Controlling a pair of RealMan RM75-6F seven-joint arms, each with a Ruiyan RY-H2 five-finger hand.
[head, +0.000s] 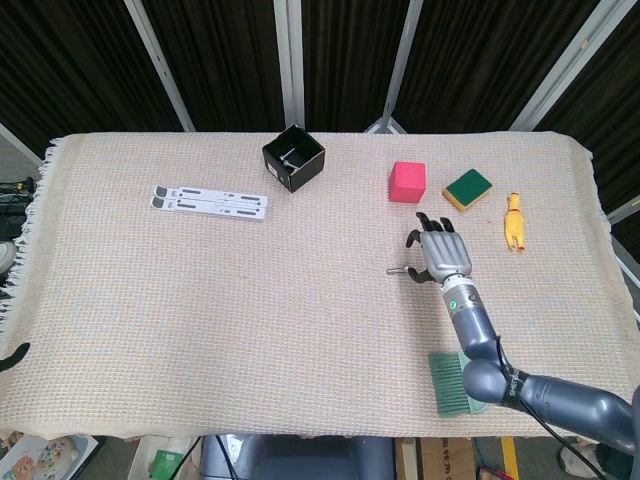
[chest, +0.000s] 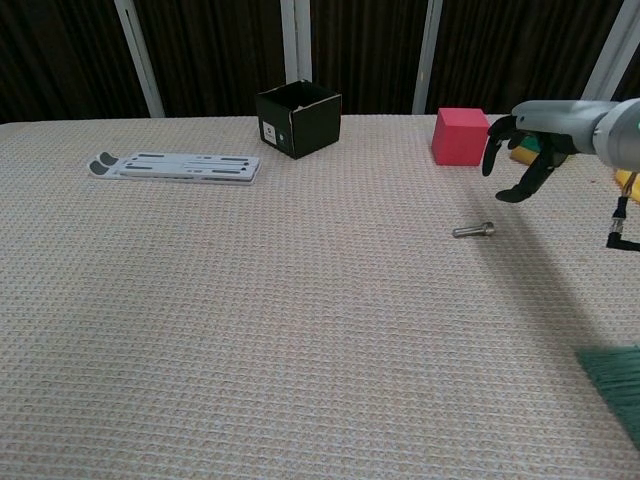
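Note:
My right hand (head: 438, 252) hovers with fingers spread and nothing in it, just right of a small metal screw (head: 400, 269) lying on the woven cloth. In the chest view the same hand (chest: 530, 150) hangs above and behind the screw (chest: 473, 230), clear of it. A pink cube (head: 407, 182) and a green-and-yellow sponge (head: 467, 189) lie just beyond the hand. Only a dark tip of my left hand (head: 12, 355) shows at the left edge, off the table; how its fingers lie is hidden.
A black open box (head: 294, 157) stands at the back centre. A white flat folding stand (head: 210, 202) lies at the back left. A yellow rubber chicken (head: 514, 221) lies to the right, and a teal hand brush (head: 458, 382) near the front edge under my right forearm.

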